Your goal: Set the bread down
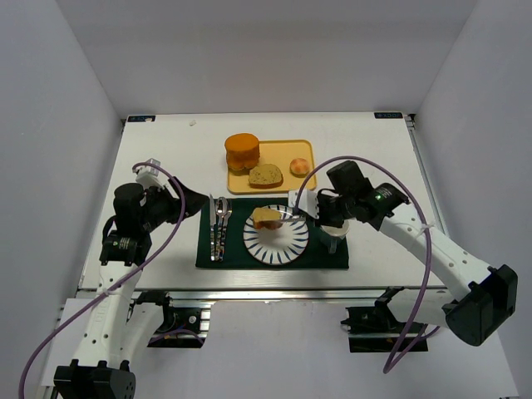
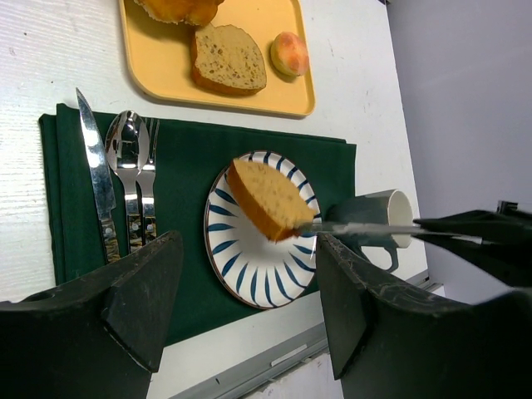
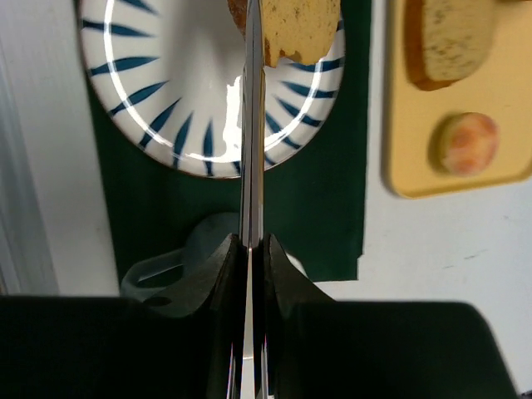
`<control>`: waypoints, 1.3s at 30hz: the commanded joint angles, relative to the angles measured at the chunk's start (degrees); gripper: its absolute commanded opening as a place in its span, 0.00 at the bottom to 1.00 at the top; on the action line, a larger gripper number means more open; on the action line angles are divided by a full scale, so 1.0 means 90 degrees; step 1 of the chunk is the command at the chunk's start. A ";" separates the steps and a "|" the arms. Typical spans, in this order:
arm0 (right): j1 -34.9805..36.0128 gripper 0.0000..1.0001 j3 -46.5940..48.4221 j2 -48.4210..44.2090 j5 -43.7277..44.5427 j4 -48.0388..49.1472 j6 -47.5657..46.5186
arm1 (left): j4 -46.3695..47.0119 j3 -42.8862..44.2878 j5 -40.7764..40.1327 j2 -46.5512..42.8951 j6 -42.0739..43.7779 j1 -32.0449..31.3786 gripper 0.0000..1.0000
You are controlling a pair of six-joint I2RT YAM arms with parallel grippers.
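One bread slice [image 1: 268, 218] is tilted over the blue-striped plate [image 1: 278, 245], its edge pinched by thin metal tongs [image 1: 293, 214]. My right gripper [image 1: 320, 212] is shut on the tongs [image 3: 253, 125], which reach to the slice [image 3: 303, 25] over the plate [image 3: 166, 100]. I cannot tell if the slice touches the plate. The left wrist view also shows this slice [image 2: 266, 198] and the tongs [image 2: 366, 227]. The second bread slice [image 1: 265, 175] lies on the yellow tray [image 1: 270, 188]. My left gripper [image 1: 195, 201] is open and empty, left of the plate [image 2: 249, 274].
The plate sits on a dark green cloth [image 1: 241, 253] with a knife, spoon and fork [image 1: 219, 226] at its left. A grey-green mug [image 2: 378, 218] stands right of the plate, under my right gripper. The tray also holds an orange stack [image 1: 242, 151] and a small orange-pink ball [image 1: 299, 166].
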 commanded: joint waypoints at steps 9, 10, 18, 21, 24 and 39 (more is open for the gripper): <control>0.0267 0.39 0.0050 -0.0007 -0.0429 -0.0890 -0.0396 | 0.0016 -0.0028 0.0017 -0.0181 0.0003 -0.0010 0.75; 0.0258 0.40 0.0157 -0.0017 -0.0575 -0.0911 -0.0386 | -0.0003 -0.0038 0.0017 -0.0191 0.0003 -0.0010 0.74; 0.0258 0.44 0.0402 -0.0115 -0.0734 -0.0396 0.0218 | -0.0013 -0.0057 -0.0003 -0.0230 0.0013 -0.0010 0.75; 0.0219 0.42 0.0480 0.0128 -0.0373 0.0093 0.0618 | 0.0006 -0.0048 0.0026 -0.0201 0.0013 -0.0010 0.74; 0.0063 0.40 0.0792 0.0674 -0.0079 0.0670 0.0980 | 0.0026 -0.0038 0.0056 -0.0191 0.0013 -0.0010 0.75; -0.0074 0.40 0.2228 0.3215 0.1230 0.1999 0.1079 | -0.0121 -0.0126 -0.0022 -0.0523 -0.0075 0.0000 0.75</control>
